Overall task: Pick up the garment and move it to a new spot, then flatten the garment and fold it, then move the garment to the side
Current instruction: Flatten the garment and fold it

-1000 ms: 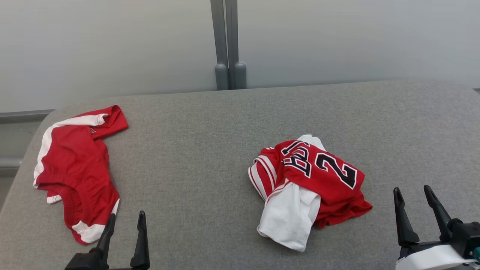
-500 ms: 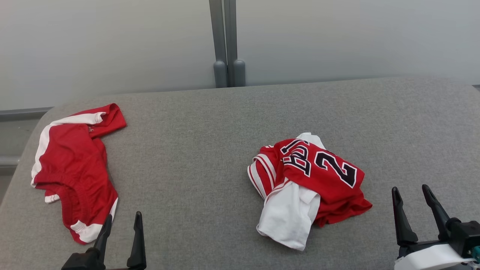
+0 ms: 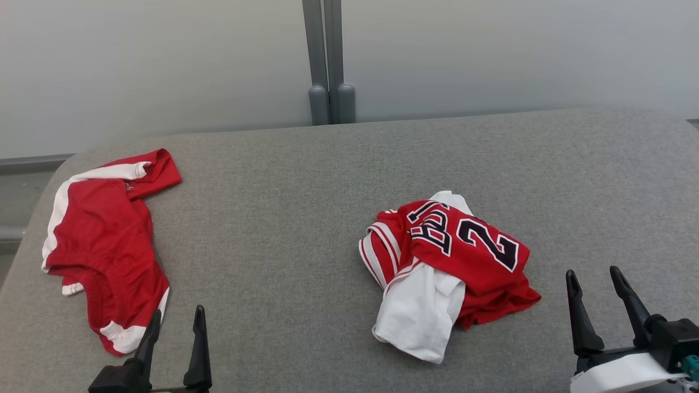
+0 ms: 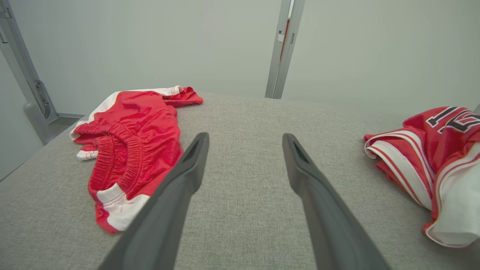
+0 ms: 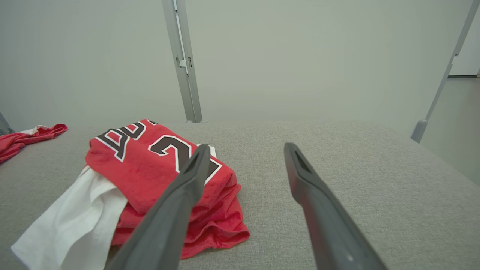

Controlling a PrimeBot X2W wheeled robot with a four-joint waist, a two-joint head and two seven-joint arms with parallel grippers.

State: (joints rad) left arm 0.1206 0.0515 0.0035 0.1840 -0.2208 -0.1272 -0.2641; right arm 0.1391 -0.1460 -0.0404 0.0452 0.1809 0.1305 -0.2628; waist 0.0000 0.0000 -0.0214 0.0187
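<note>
The left gripper [image 3: 177, 312] and the right gripper [image 3: 592, 272] sat near, both wide, holding nothing. The jersey [image 3: 464, 256] lay in a heap just ahead and left of the right gripper, not touched. Red shorts [image 3: 104, 245] lay ahead and left of the left gripper. The pick-up looked not yet begun. Next, the left gripper should reach in and pinch the jersey's near white edge.

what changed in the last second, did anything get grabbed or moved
Nothing was taken hold of or let go. The whole head view slid slightly up and left, so the camera moved, not the things. The jersey stays crumpled on the grey table, the red shorts at its left end, and the left tool and right tool stay open and empty.
</note>
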